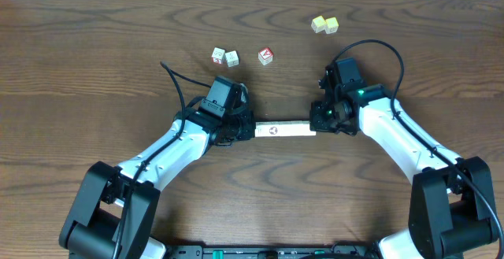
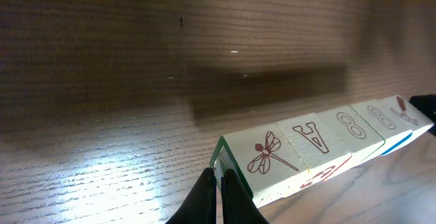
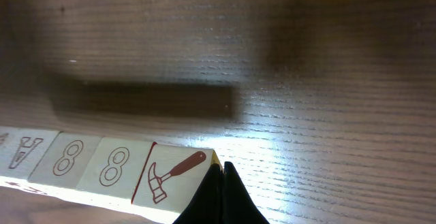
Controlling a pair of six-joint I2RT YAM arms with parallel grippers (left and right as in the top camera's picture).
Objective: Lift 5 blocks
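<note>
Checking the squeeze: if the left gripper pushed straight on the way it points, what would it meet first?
The dragonfly block ending the row of blocks; the shut left gripper seems pressed against it.

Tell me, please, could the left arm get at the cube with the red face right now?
Probably not. The left gripper is shut and pressed against one end of the row of blocks, with the right gripper pressing the other end; pulling away for the red-faced cube would likely drop the row.

Blocks (image 3: 102, 164) row agst closed hand (image 3: 222, 178).
</note>
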